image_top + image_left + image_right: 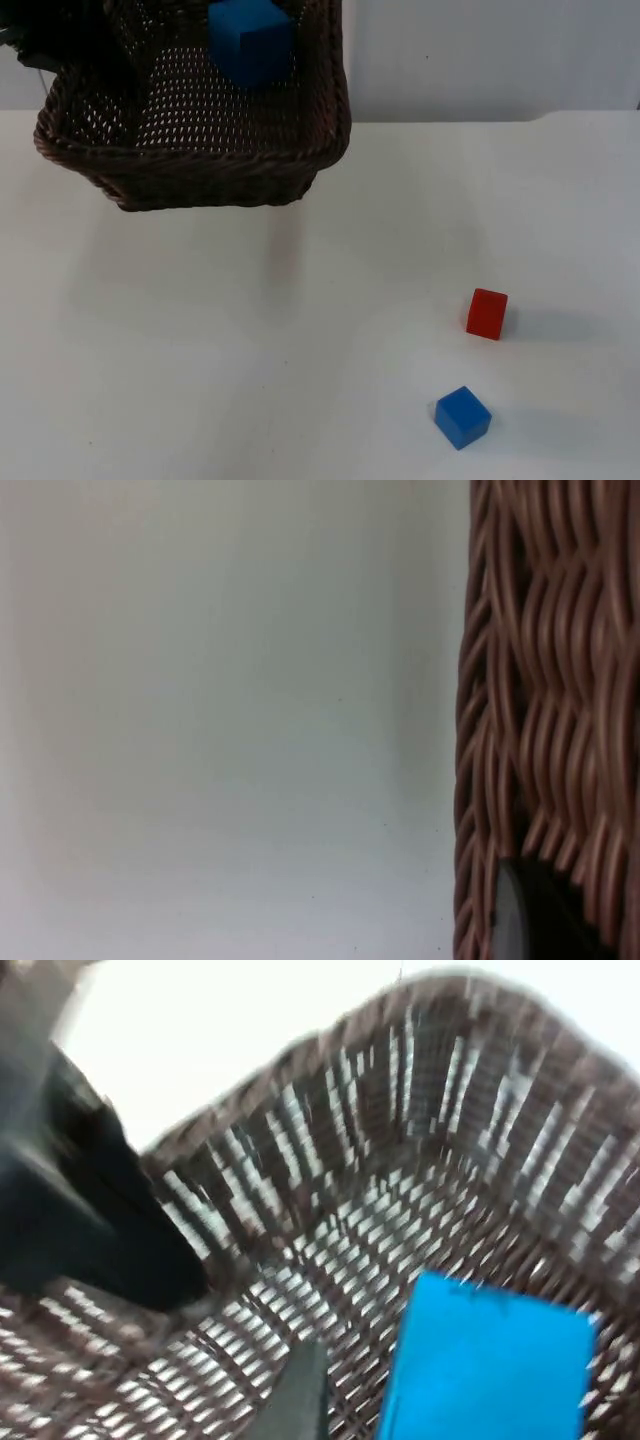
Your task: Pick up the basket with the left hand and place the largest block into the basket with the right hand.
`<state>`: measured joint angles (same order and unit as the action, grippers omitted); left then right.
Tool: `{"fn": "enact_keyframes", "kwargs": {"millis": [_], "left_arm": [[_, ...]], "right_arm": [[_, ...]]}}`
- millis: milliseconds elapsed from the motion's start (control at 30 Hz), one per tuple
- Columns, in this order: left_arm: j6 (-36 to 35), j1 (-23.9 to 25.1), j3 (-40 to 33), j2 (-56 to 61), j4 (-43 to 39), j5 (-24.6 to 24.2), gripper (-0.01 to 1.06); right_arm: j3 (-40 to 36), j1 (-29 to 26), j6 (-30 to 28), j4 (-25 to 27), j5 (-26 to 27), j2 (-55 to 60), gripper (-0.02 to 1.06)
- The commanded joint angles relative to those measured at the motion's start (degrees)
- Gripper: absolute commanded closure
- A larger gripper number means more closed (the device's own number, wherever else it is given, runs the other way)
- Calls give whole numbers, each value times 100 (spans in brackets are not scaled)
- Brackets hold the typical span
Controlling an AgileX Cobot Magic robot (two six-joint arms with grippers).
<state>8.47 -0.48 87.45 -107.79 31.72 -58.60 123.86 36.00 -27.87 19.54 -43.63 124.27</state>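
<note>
A: status?

B: basket (200, 150) is up off the surface (250, 350), shadow under it, tilted w/ open side toward the cam. Left claw (520, 920) sits at the basket wall; wrist view has a black fingertip pressed on the weave. Judging by that + the lift, it's clamped on the basket rim.

A: big block?

B: inside. Large blue block (250, 38) rests on the basket floor near the back wall. Right wrist view puts it close, just past the fingertip.

A: right claw?

B: right claw (300, 1400) is over the basket, looking down into it. One finger visible, not touching the block. Open or closed, can't tell.

A: why hold the basket that way?

B: my guess: raised + tipped gives the right arm an easy drop target, walls stop the block rolling out.

A: how does the block look?

B: solid blue cube, sharp edges, flat faces, clearly bigger than the other two. Sits slightly rotated vs the basket walls. Looks rigid and light, shouldn't shift unless the basket tips more.

A: others?

B: red block (487, 313) and small blue block (462, 416) on the surface, well apart from the basket, near each other, not touching.

A: task state?

B: looks basically done, largest block in basket, basket held. Risk: tilt.
</note>
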Motion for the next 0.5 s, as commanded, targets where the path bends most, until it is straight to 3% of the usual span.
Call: {"fn": "enact_keyframes", "kwargs": {"millis": [0, 233, 467], "left_arm": [[-26, -12, 45, 79, 233, 99, 105], [26, -12, 45, 79, 233, 148, 105], [26, -12, 45, 79, 190, 148, 105]], "right_arm": [[40, -12, -2, 11, -124, -280, 20], [40, -48, -2, 11, -1113, -1057, 20], [40, -48, 155, -1, -1581, -1468, 20]]}}
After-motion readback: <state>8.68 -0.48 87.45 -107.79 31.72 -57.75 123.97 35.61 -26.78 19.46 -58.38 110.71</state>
